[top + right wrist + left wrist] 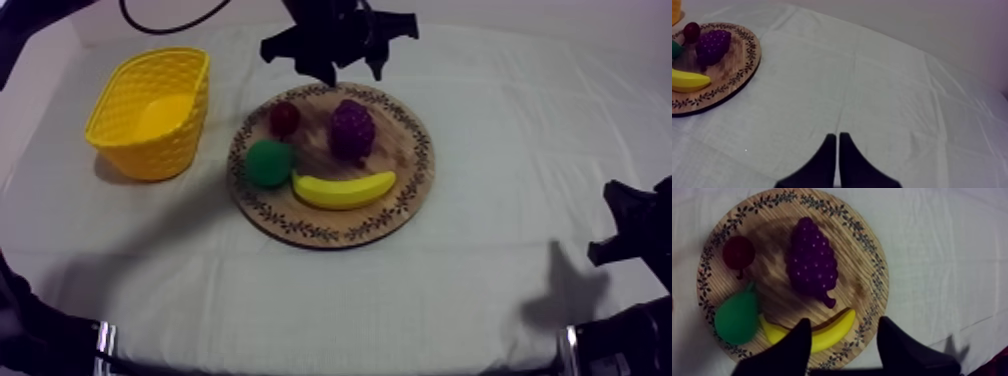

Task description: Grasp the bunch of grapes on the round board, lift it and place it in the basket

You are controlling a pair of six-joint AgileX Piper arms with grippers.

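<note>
Bunch of grapes mid-board on the wooden board, open cloth to the right, yellow basket well apart at left. Left gripper spread wide above the board; in the top view just a dark mass at the far rim. Right gripper pressed together over cloth, basket there cut to a yellow sliver.

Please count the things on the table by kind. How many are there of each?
toy fruit: 4 (bunch of grapes, banana, pear, small red fruit)
wooden board: 1
yellow basket: 1
Total: 6
</note>
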